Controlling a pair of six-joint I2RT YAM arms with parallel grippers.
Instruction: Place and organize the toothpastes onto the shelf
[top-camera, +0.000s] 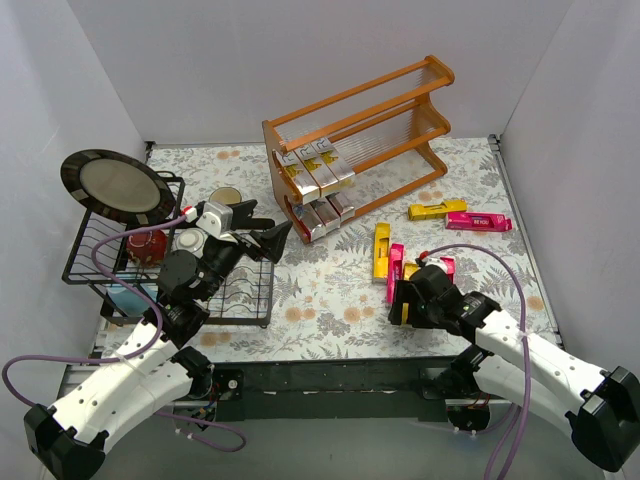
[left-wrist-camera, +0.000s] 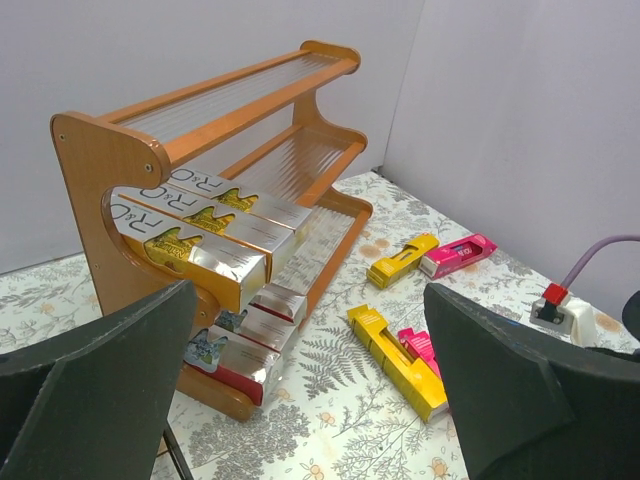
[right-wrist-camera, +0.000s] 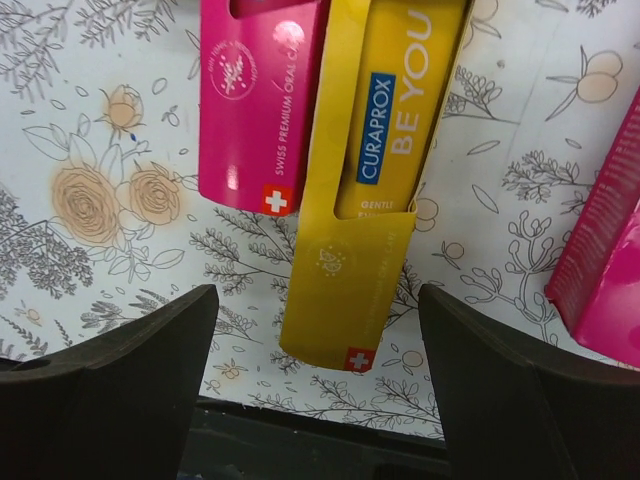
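right wrist: yellow toothpaste carton (right-wrist-camera: 375, 170) points lengthwise toward camera.

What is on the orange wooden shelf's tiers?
Three silver-and-gold cartons lie side by side on the orange wooden shelf's middle tier. More cartons sit on the bottom tier, partly covered, count unclear.

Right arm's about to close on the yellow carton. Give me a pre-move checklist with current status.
1. Right gripper open and empty: ok.
2. Long yellow-gold Curaprox carton between its fingers: ok, the near end sits in the gap.
3. Carton clear of neighbours: not ok, a glossy magenta carton lies against one long side.
4. Room on the orange-brown wooden stepped shelf: ok, top tier bare, middle tier free beyond three silver-gold cartons.
5. Left gripper out of the way: ok, open, empty, facing the shelf's end.
6. Height above the carton: cannot tell.
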